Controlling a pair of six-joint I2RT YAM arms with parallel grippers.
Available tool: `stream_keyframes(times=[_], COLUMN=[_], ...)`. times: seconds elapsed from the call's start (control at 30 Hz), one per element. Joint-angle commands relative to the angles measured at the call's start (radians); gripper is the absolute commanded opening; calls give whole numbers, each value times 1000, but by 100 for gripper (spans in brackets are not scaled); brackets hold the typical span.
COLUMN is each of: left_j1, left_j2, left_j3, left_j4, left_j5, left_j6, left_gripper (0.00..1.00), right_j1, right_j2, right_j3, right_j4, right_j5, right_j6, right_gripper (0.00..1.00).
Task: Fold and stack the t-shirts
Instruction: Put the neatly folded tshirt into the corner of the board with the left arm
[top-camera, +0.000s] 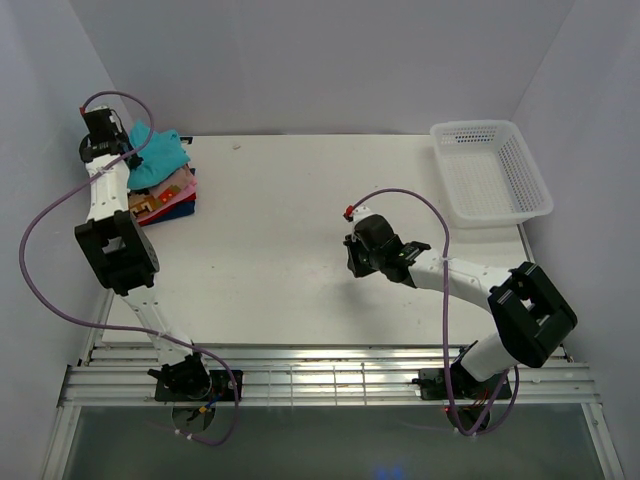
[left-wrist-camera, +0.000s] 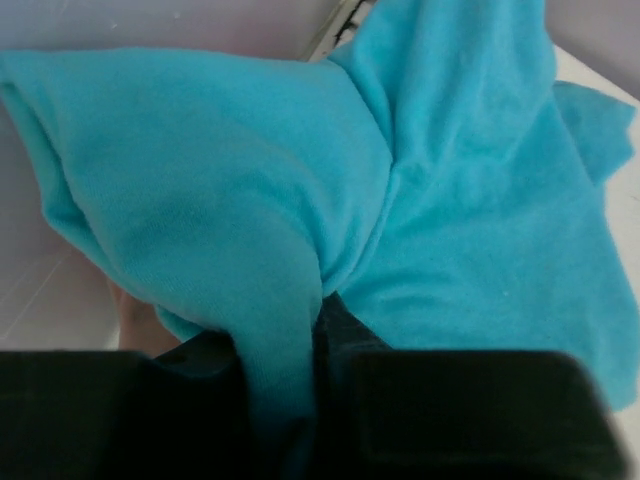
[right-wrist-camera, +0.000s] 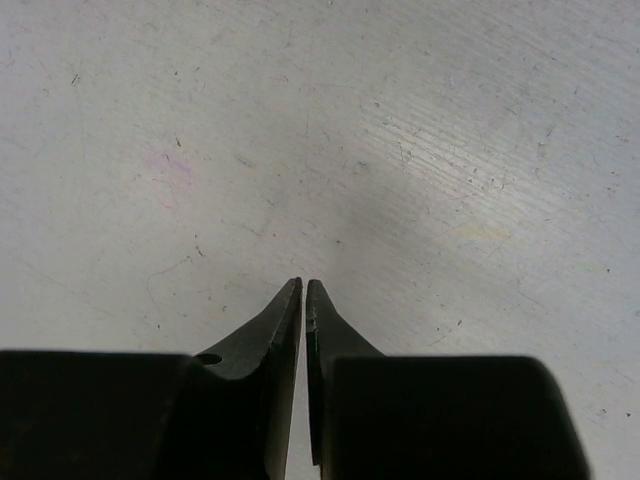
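The teal t-shirt (top-camera: 160, 152) lies bunched on top of a stack of folded shirts at the table's far left corner: pink with a block graphic (top-camera: 165, 193), a red edge and dark blue (top-camera: 178, 211) below. My left gripper (top-camera: 128, 152) is shut on a fold of the teal t-shirt (left-wrist-camera: 280, 330), which fills the left wrist view. My right gripper (top-camera: 352, 258) is shut and empty, low over the bare table (right-wrist-camera: 320, 150) right of the middle; its fingertips (right-wrist-camera: 292, 300) nearly touch each other.
A white plastic mesh basket (top-camera: 490, 170) stands at the far right corner. White walls close in the table on the left, back and right. A metal rail (top-camera: 330, 375) with the arm bases runs along the near edge.
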Motion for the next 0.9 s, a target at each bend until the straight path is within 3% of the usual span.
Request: stream_keyframes(times=[0.0,0.07,0.1,0.27,0.33,0.47,0.6,0.7,0.73,0.87], left_j1=[6,6,6,-31,-66,-242,-311,-331,-341,-351], left_j2=[6,9,8,-98,-194,-534,-688,-835,-885,-1144], left_j3=[24,33,49,64,-18,-222,-325,-504,-646,-975], left_j4=[-36,-39,-40,5,93,425,412,398,421,662], left_j5=[-158,-166,-158,-183,-253,-374,-306,-189,-174,-102], left_j6=[-27,-45,-56,-83,-59,59,15,-59,-73,-114], left_gripper=[38,62,97,98,98,98,98,98,98,98], right_j1=[10,10,8,10,11,14,22,36,42,57], right_j2=[-36,-39,-45,-66,-89,-131,-174,-232,-253,-385], right_j3=[32,35,36,33,27,33,99,131,138,187], right_j4=[-16,-25,-27,-44,-42,-56,-110,-140,-148,-206], right_j5=[23,32,41,64,72,108,176,216,223,326], right_j6=[4,2,2,5,11,17,40,48,47,22], right_gripper=[12,23,27,30,30,31,30,29,29,28])
